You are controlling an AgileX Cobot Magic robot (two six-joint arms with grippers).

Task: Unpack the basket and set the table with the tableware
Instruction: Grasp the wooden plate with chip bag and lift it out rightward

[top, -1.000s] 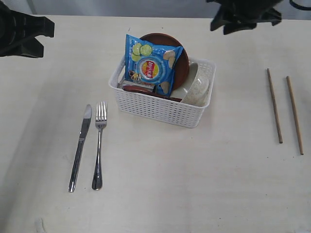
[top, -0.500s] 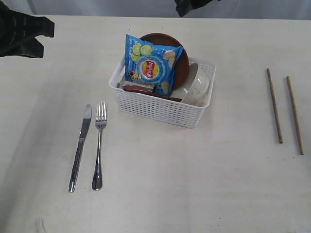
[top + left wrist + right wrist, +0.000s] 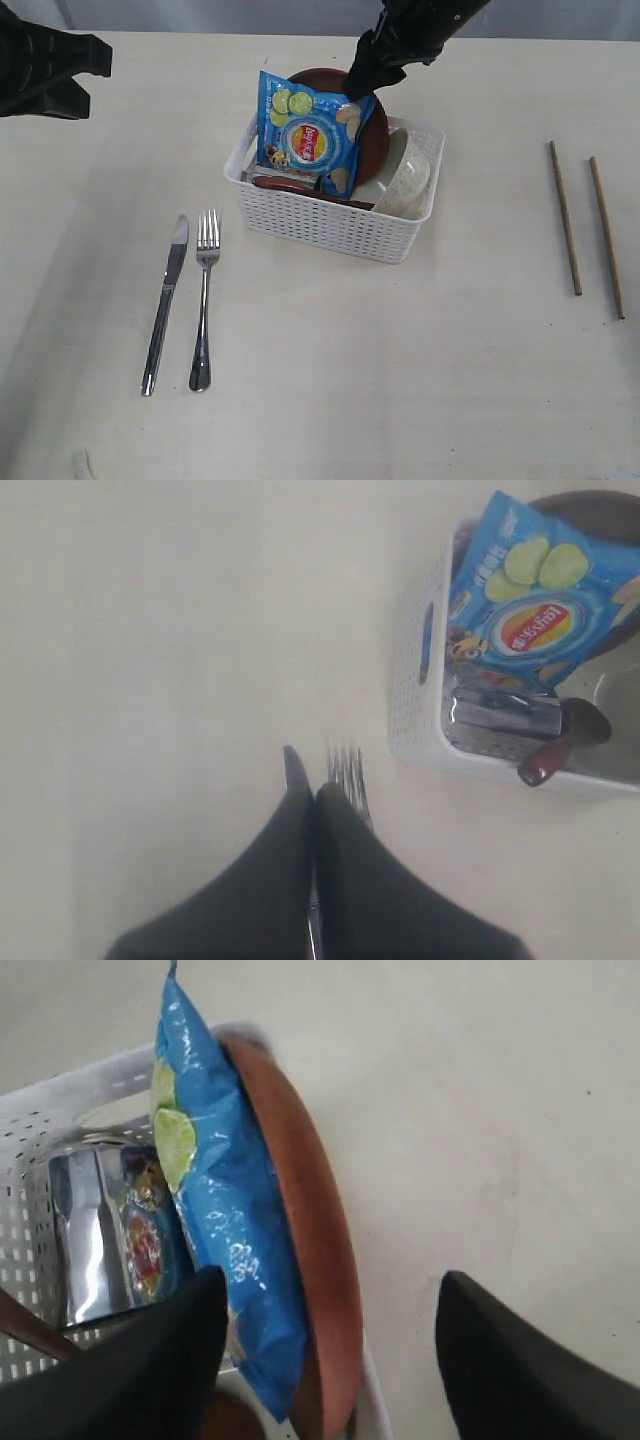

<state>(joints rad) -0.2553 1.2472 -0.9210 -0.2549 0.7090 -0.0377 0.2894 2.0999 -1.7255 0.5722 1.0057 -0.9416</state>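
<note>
The white basket stands mid-table on the cream table. It holds a blue chip bag leaning on the upright brown plate, the off-white bowl, a steel cup and the wooden spoon. My right gripper is open at the basket's back. In the right wrist view its fingers straddle the plate's rim and the bag's edge. Knife and fork lie left of the basket, two chopsticks at the far right. My left gripper is shut and empty, high above the cutlery.
The left arm hangs over the table's far left corner. Bare tabletop runs along the whole front edge, and also between the basket and the chopsticks. The second chopstick lies near the right edge.
My right arm has swung from the far right down and left to the basket's back, over the plate. Left arm, basket and cutlery have not moved.
</note>
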